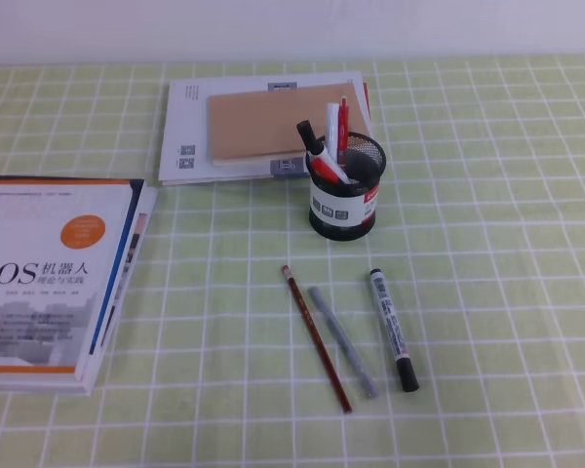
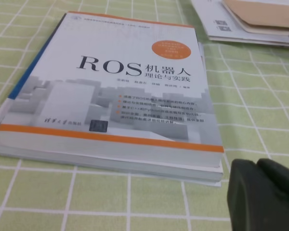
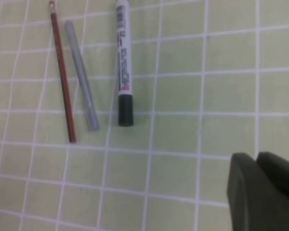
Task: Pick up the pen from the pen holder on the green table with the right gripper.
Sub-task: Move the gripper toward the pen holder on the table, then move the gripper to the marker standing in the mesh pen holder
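A pale green checked cloth is covering the green table, which is running back to a white wall. Nearest the camera in the high view, a red-and-black pencil, a slim grey pen and a white marker with black caps are lying side by side on the cloth, apart from one another. At the left edge a ROS robotics textbook is resting flat on top of another book.

The right gripper is showing at the lower right of its wrist view, its black fingers pressed together and clenched on nothing, hanging over bare cloth well apart from the three writing tools. The left gripper is likewise appearing as dark fingers with no gap between them, just beside the textbook's corner, grasping nothing.

Farther back, the pen holder is standing upright on the cloth. A red pen is sitting in it, leaning among other pens. Behind the holder, a brown notebook is lying on a white booklet.
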